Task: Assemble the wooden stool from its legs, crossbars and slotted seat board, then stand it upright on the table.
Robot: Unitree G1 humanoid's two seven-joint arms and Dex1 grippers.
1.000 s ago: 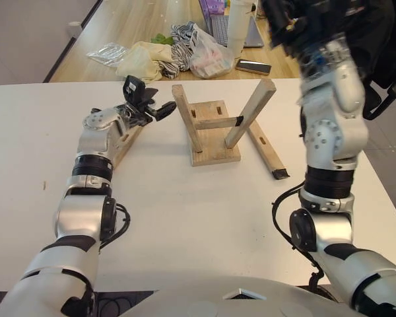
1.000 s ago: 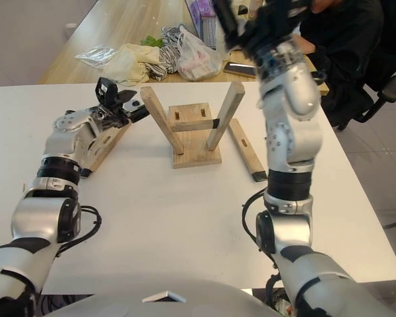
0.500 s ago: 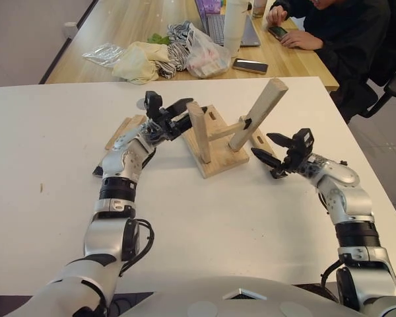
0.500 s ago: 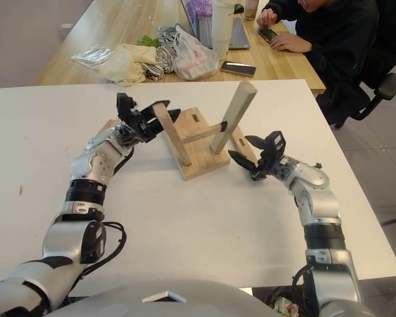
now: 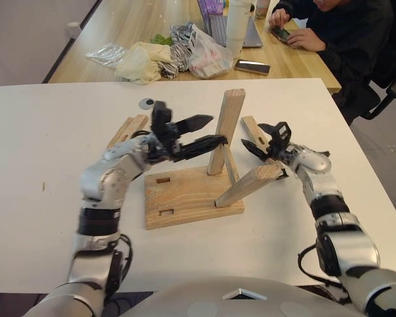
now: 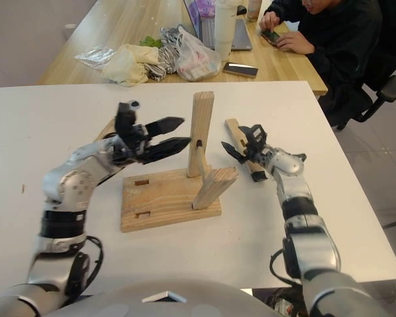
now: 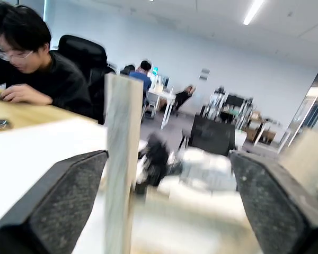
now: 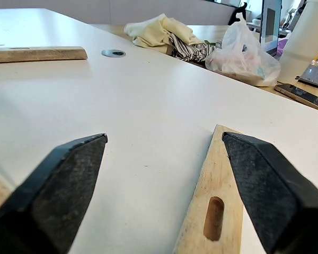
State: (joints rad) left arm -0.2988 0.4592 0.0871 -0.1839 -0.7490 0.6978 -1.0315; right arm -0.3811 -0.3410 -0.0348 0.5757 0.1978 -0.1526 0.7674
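The slotted seat board (image 5: 185, 198) lies flat on the white table. One leg (image 5: 228, 129) stands upright on it, and a second leg (image 5: 251, 185) leans out to the right, with a crossbar (image 5: 230, 165) between them. My left gripper (image 5: 218, 129) is open just left of the upright leg, which shows in the left wrist view as the leg (image 7: 119, 159) between the fingers (image 7: 53, 211). My right gripper (image 5: 253, 137) is open over a loose slotted leg (image 8: 214, 211) lying on the table. Another loose piece (image 5: 129, 129) lies at the left.
A small round disc (image 5: 145, 103) sits on the table behind the left arm. On the wooden desk behind are cloth and bags (image 5: 171, 56), a phone (image 5: 252, 67) and a seated person. The table's right edge (image 5: 366, 165) is close to the right arm.
The right arm came down from high up to the loose leg. The board with its legs now lies nearer and turned. The left gripper rose beside the upright leg.
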